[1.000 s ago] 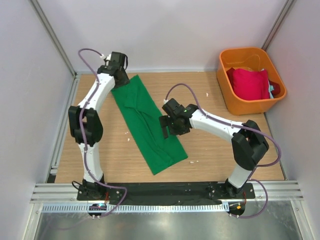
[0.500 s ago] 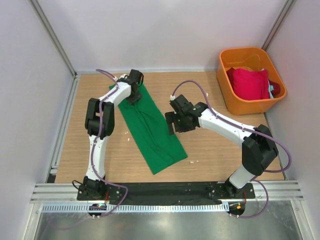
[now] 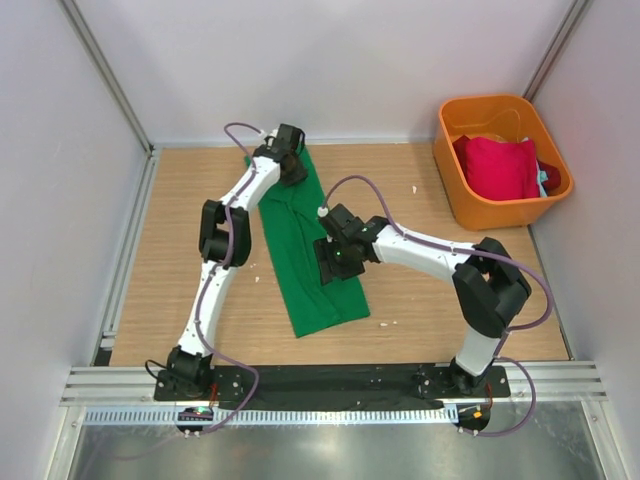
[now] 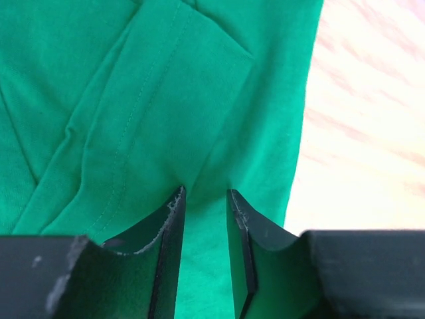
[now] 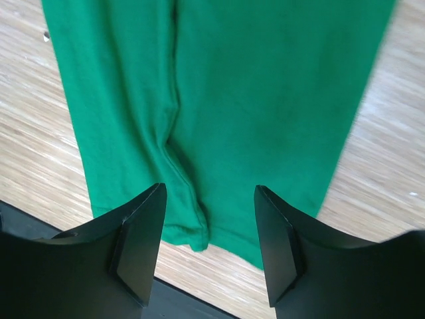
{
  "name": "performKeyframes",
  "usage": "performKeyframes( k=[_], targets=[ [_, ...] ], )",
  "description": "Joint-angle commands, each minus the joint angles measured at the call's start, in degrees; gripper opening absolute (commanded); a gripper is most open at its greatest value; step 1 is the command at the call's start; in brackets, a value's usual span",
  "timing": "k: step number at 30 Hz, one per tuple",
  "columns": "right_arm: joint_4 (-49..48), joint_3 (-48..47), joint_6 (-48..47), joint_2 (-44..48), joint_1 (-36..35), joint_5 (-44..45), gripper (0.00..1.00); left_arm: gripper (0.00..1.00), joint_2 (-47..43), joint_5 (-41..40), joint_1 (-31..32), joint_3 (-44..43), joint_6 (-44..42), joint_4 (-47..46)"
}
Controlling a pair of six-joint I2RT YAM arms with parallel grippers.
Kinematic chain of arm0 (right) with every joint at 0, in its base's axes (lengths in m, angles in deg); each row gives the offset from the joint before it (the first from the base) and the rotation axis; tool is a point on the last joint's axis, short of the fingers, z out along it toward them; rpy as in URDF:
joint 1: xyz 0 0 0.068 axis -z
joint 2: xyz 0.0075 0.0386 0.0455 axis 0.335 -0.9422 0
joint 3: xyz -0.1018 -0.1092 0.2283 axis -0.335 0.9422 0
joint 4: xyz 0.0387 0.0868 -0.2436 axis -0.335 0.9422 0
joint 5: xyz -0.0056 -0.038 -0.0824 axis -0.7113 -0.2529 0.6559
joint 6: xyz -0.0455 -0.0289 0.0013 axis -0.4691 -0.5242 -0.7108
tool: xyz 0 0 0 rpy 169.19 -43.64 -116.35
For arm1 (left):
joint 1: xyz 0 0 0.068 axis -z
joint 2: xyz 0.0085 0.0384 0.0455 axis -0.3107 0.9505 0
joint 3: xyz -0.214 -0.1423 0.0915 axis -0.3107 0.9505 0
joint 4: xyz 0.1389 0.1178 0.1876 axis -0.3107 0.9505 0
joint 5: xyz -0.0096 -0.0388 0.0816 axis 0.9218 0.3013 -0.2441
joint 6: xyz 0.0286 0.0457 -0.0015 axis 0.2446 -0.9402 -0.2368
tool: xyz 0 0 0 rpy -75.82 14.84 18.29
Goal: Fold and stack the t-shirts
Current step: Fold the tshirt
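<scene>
The green t-shirt (image 3: 288, 235) lies as a long narrow strip down the table's middle, folded lengthwise. At its far end my left gripper (image 3: 292, 168) points down, its jaws part open on green cloth (image 4: 166, 86) whose creases run into the left gripper (image 4: 204, 193). Over the near half, my right gripper (image 3: 333, 262) hovers open; in its wrist view the right gripper (image 5: 209, 193) straddles the shirt's hem (image 5: 265, 100) without touching it. A red t-shirt (image 3: 497, 165) and a bit of a teal one (image 3: 545, 178) lie in the bin.
The orange plastic bin (image 3: 452, 185) stands at the back right corner. Bare wooden tabletop (image 3: 180, 250) flanks the shirt. A black base rail (image 3: 330, 380) runs along the near edge. Grey walls close in the left, back and right sides.
My left gripper swung right along the far edge, dragging the shirt's far end, so the strip now lies nearly straight. The right gripper moved back over the shirt's near half, its jaws narrowing a little.
</scene>
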Motion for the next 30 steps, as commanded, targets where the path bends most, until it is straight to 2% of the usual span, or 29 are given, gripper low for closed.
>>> performKeyframes(
  k=[1, 3, 8, 13, 14, 17, 19, 20, 23, 24, 25, 27, 29, 30],
  targets=[
    [-2.66, -1.46, 2.99, -1.32, -1.33, -1.54, 0.61, 0.33, 1.3, 7.78, 3.56, -1.06, -5.98, 2.07],
    [-3.36, -0.76, 3.44, -1.15, -1.41, -2.33, 0.61, 0.35, -0.45, 7.7, 4.0, -0.62, -7.47, 2.33],
    [-2.58, 0.91, 2.92, 1.48, -1.33, -1.03, 0.68, 0.46, -12.99, 2.88, 4.09, 2.72, -10.73, 3.82],
    [-0.74, 4.69, 2.13, 5.43, -1.33, -0.67, 0.71, 0.54, -23.56, 4.88, 3.3, 3.6, -10.73, 7.25],
    [-0.47, 6.26, 2.13, 7.01, -1.33, -0.41, 0.71, 0.58, -26.28, 5.15, 3.22, 3.34, -10.73, 10.04],
    [0.67, 10.04, 2.65, 9.74, -0.63, -0.14, 0.72, 0.56, -31.56, 4.98, 2.78, 6.31, -10.38, 16.19],
    [1.2, 11.98, 3.44, 12.64, 0.68, -1.01, 0.72, 0.52, -39.72, 7.6, 2.86, 18.05, -9.25, 17.1],
    [1.64, 13.82, 3.97, 14.39, 1.22, -2.32, 0.71, 0.5, -46.71, 9.87, 3.3, 29.42, -7.93, 15.8],
    [2.26, 17.42, 4.41, 16.51, 4.72, -5.66, 0.71, 0.5, -57.38, 10.51, 4.7, 46.7, -5.21, 11.85],
    [1.65, 18.48, 4.41, 17.38, 5.61, -7.33, 0.7, 0.5, -60.55, 11.38, 5.93, 57.55, -2.06, 10.52],
    [1.21, 19.54, 4.93, 18.87, 6.4, -10.31, 0.7, 0.49, -67.11, 13.13, 6.46, 62.44, -0.55, 9.29],
    [-0.63, 22.61, 5.73, 20.89, 8.77, -15.05, 0.69, 0.49, -74.33, 13.15, 8.92, 73.67, 4.79, 8.58],
    [-2.91, 25.43, 6.17, 21.52, 9.74, -18.76, 0.68, 0.5, -77.79, 14.2, 12.59, 82.47, 8.5, 6.74],
    [-3.45, 26.13, 6.17, 21.61, 9.75, -20.08, 0.68, 0.52, -79.11, 15.33, 13.84, 85.31, 13.13, 5.25]
  ],
)
